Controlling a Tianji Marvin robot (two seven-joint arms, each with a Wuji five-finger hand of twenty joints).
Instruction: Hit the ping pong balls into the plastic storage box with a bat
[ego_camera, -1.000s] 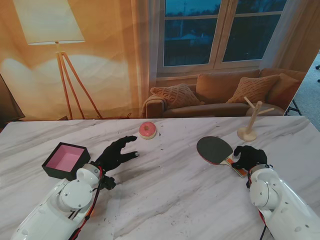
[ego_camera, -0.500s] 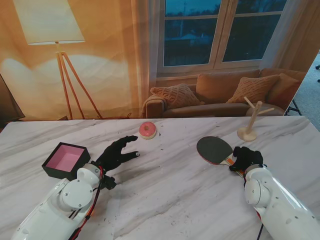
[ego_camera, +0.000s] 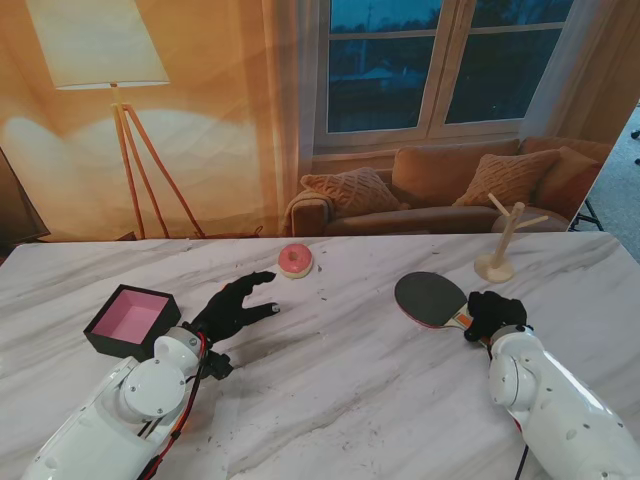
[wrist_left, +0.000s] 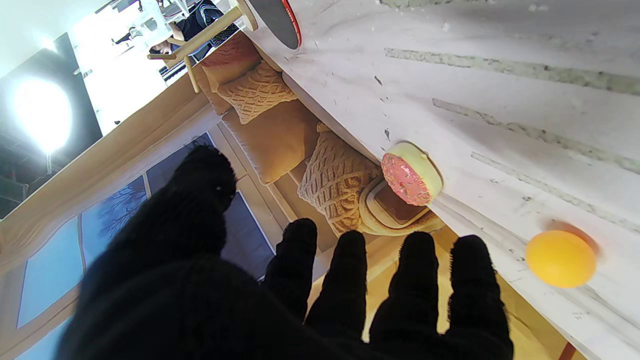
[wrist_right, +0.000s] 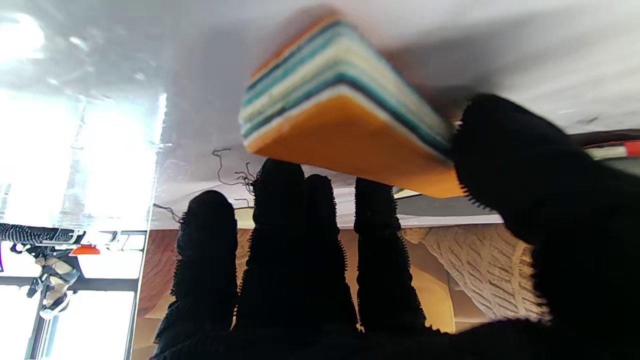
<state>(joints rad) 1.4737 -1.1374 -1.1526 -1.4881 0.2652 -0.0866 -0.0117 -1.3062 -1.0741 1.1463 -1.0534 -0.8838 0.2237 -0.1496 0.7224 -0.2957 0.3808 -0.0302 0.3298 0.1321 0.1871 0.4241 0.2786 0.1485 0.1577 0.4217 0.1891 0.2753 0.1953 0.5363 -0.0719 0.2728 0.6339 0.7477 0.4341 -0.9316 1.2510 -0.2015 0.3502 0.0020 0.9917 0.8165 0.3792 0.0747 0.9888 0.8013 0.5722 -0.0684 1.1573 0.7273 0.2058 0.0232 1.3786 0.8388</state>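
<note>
1. Hidden or unclear: in the stand view the ping pong ball is not discernible; it shows only in the left wrist view as an orange ball (wrist_left: 560, 258) resting on the marble surface (ego_camera: 340, 380), near the fingertips (wrist_left: 417, 250) of the left hand. The bat's handle (wrist_right: 345, 130) is blurred in the right wrist view and covered by the right hand in the stand view.
2. Left hand (ego_camera: 232, 308): fingers spread apart, slightly curled, holding nothing; the fingertips are clear of the surface. It lies to the right of the storage box and nearer to me than the pink doughnut-shaped toy (ego_camera: 296, 260).
3. Right hand (ego_camera: 494, 314): partly open at the handle of the bat (ego_camera: 432, 298). In the wrist view the thumb (wrist_right: 520, 170) presses against the striped end of the handle, with the four fingers (wrist_right: 280, 220) extended past it.
4. Bat: the dark round blade projects from the right hand toward the left, low over the surface; contact with the surface cannot be judged.
5. Storage box (ego_camera: 132, 321): black outside, pink inside, open-topped, on the left part of the surface, just beside the left forearm.
6. Wooden peg stand (ego_camera: 497, 243): upright, farther from me than the right hand.
</note>
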